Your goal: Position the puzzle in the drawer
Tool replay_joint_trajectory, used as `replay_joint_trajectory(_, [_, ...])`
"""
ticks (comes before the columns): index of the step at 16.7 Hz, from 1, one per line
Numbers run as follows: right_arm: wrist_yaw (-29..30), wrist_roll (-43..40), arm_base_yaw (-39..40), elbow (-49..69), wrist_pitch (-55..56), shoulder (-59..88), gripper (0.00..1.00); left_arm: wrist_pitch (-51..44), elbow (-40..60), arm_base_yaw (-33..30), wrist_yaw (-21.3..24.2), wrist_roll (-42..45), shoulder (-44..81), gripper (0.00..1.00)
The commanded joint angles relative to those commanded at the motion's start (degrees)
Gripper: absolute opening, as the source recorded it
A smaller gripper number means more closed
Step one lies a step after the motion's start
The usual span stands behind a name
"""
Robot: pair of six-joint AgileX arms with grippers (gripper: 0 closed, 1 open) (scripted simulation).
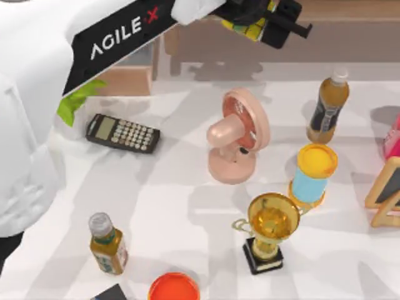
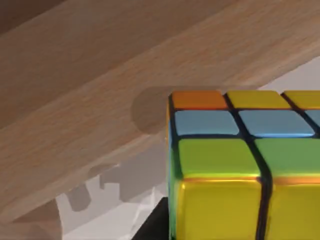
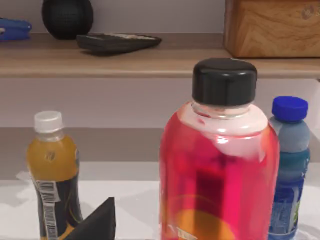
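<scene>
At the table's far edge, over the brown shelf (image 1: 350, 37): left gripper (image 1: 259, 22) closed on the puzzle (image 1: 249, 26), 1 cube carried aloft. Drawer (image 1: 128, 78) sits further left, under the arm. Pickup done; transfer and release remain. Right arm parked.

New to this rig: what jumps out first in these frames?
The left gripper is up at the table's far edge, shut on the puzzle, which looms close in the left wrist view against the brown wooden shelf. On the table's middle stands a pink fan, with a gold trophy nearer the front. The right wrist view faces a red bottle with a black cap.
</scene>
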Motion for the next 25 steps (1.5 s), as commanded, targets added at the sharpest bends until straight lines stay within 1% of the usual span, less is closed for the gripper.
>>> replay_joint_trajectory(2, [0.0, 0.0, 0.0, 0.0, 0.0, 0.0, 1.0, -13.04, 3.82, 3.5, 3.25, 1.13, -1.21, 0.0])
replay_joint_trajectory(5, [0.0, 0.0, 0.0, 0.0, 0.0, 0.0, 1.0, -29.95, 10.38, 11.44, 7.13, 3.6, -1.29, 0.0])
replay_joint_trajectory(8, [0.0, 0.0, 0.0, 0.0, 0.0, 0.0, 1.0, -42.37, 17.89, 22.35, 9.76, 6.8, 1.3, 0.0])
replay_joint_trajectory(11, [0.0, 0.0, 0.0, 0.0, 0.0, 0.0, 1.0, -50.24, 25.73, 34.36, 11.52, 10.4, 6.0, 0.0])
replay_joint_trajectory(15, [0.0, 0.0, 0.0, 0.0, 0.0, 0.0, 1.0, -54.98, 34.87, 48.59, 13.38, 15.21, 14.48, 0.0])
replay_joint_trajectory(18, [0.0, 0.0, 0.0, 0.0, 0.0, 0.0, 1.0, -55.73, 39.53, 55.62, 15.01, 18.33, 21.96, 0.0])
replay_joint_trajectory(21, [0.0, 0.0, 0.0, 0.0, 0.0, 0.0, 1.0, -55.35, 41.92, 58.71, 16.79, 20.6, 28.75, 0.0])
replay_joint_trajectory(25, [0.0, 0.0, 0.0, 0.0, 0.0, 0.0, 1.0, -54.93, 42.59, 59.2, 17.8, 21.58, 32.07, 0.0])
